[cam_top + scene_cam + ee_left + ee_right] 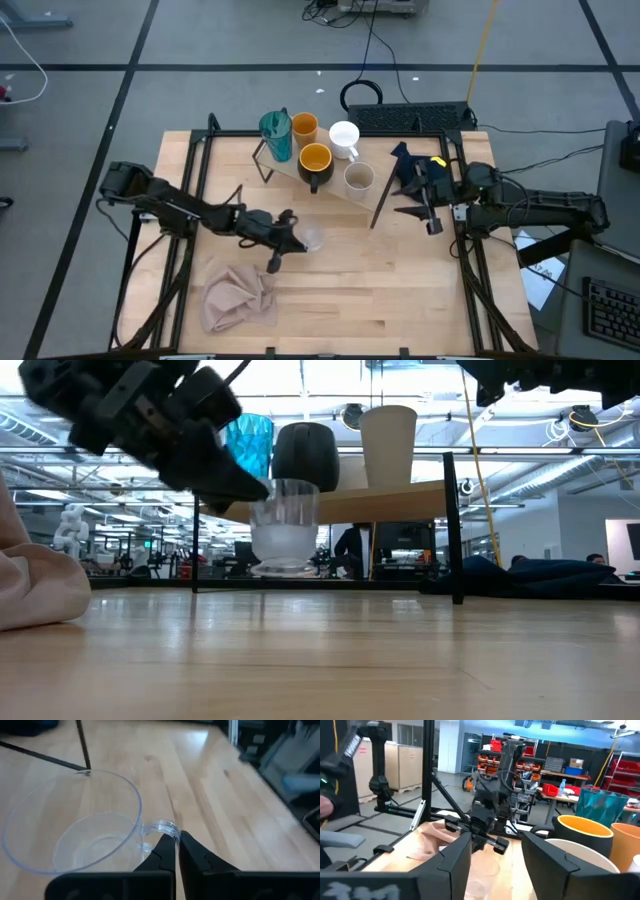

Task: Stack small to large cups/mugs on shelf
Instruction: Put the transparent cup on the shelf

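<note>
The shelf (335, 190), a light board on black wire legs, bears a teal tumbler (275, 135), an orange cup (304, 127), a white mug (344, 138), a black mug with orange inside (315, 162) and a beige cup (359, 178), all upright on their bases. In front of it my left gripper (290, 240) is shut on a small clear glass (75, 827). By the shelf's right end my right gripper (495, 865) stands open and high, with nothing between its fingers. My left gripper pinches the clear glass's small handle (162, 826) between its two fingertips. The fingers come from the table's left, slanting down. In the low view the glass (283, 530) is upright with its base a little clear of the table.
A pink cloth (240, 295) lies crumpled near the front left. A navy cloth (412, 165) lies at the shelf's right end, under my right arm. Bare tabletop (400, 290) stretches across the front right. The black frame posts (205, 160) stand along both table sides.
</note>
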You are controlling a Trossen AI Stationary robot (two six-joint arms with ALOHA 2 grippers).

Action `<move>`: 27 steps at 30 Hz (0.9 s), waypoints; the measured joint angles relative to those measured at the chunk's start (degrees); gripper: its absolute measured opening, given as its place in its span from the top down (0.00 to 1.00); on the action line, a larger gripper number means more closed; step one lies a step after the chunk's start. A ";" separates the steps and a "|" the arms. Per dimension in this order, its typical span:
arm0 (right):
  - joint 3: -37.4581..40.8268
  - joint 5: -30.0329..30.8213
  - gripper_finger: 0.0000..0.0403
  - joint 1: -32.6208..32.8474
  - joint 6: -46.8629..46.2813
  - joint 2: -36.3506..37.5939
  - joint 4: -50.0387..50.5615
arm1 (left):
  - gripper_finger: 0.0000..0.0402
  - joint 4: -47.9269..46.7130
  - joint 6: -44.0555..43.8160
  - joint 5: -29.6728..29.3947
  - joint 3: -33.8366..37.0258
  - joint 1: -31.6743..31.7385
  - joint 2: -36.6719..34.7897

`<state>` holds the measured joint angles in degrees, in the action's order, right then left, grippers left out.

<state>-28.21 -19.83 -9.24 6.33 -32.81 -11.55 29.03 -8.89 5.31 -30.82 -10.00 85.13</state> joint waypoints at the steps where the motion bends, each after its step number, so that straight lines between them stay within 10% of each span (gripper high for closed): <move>1: -0.02 0.02 0.57 0.00 0.57 -0.15 -0.05 | 0.99 -3.86 1.47 0.06 -1.99 0.00 -0.33; 15: -5.72 0.22 0.33 4.46 9.71 -9.98 4.67 | 1.00 -23.21 9.83 3.26 -17.35 0.33 -0.57; 27: -20.77 10.35 0.34 14.84 16.79 -23.71 21.52 | 1.00 -25.75 6.63 4.41 -17.47 1.15 -0.57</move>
<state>-48.98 -9.48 5.60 23.12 -56.53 9.98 3.28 -2.25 9.72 -48.29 -8.85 84.55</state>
